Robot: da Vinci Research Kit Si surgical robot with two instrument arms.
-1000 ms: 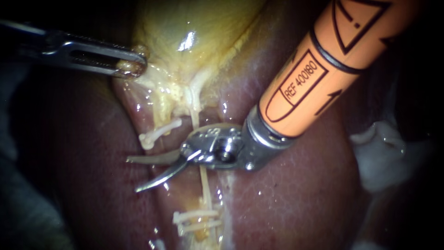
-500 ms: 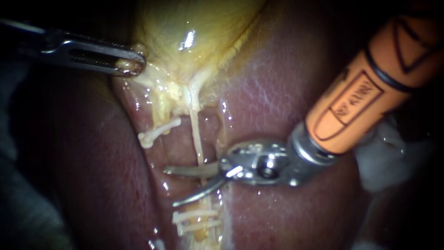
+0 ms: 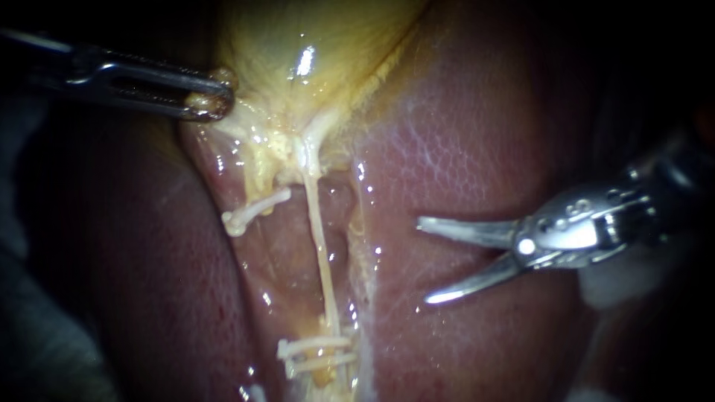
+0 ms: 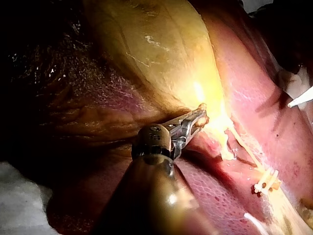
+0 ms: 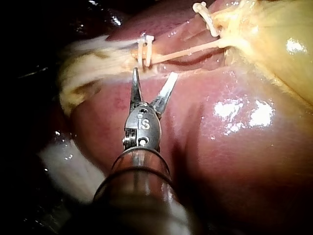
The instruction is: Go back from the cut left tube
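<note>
- The right instrument (image 3: pixel 426 260) comes in from the right of the endoscope view. Its 2 slim curved blades are spread wide, with nothing between them.
- Its tips lie over bare liver (image 3: pixel 462 149) and point toward the tubes, well apart from the cut left tube (image 3: pixel 257 186).
- The cut left tube is a short yellowish stub hanging below the neck of the gallbladder (image 3: pixel 313 45), with 1 white clip (image 3: pixel 261 206) across it.
- Beside the stub, a thin tube (image 3: pixel 319 238) runs unbroken from the gallbladder neck down to the 2 lower clips (image 3: pixel 316 350), which lie side by side.
- In the right wrist view, the right instrument (image 5: pixel 154 73) has its open blades aimed at the lower clips (image 5: pixel 144 49) and the thin tube (image 5: pixel 190 50). It is near them, but a gap shows.
- In that view, the clip (image 5: pixel 205 13) on the stub sits farther ahead, next to the gallbladder (image 5: pixel 274 34).
- The left instrument (image 3: pixel 216 97) enters from the upper left, its jaws closed on a fold of yellowish tissue at the gallbladder's edge.
- The left wrist view shows the left instrument (image 4: pixel 198 117) keeping the same grip against the gallbladder (image 4: pixel 161 49).
- White material (image 3: pixel 618 286) lies behind the right instrument's wrist.
</note>
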